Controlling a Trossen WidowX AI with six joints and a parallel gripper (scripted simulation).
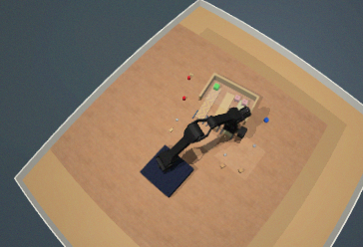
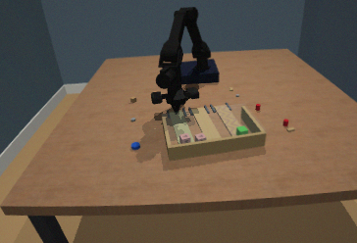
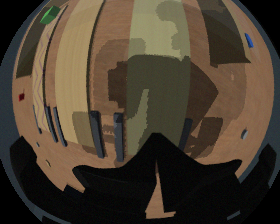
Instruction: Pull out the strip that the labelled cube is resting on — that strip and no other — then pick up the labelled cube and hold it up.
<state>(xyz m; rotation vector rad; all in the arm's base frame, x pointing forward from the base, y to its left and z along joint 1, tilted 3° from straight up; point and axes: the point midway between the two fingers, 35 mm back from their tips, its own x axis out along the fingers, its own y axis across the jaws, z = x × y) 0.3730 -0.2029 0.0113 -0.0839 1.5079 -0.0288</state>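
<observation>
Pink cubes (image 1: 237,98) (image 2: 184,138) w/ faint marks, txt too blurry, in walled tray (image 1: 237,85) (image 2: 216,147)

Low walls (image 1: 238,85) (image 2: 218,146) around pink cubes (image 2: 184,138).

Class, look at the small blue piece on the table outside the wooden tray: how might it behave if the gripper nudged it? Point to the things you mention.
The blue piece (image 1: 266,120) (image 2: 135,146) (image 3: 249,40) looks rounded at its edge, so it may roll or slide when pushed. It seems low, so tipping looks less likely. With no wall right beside it, it could drift freely.
</observation>
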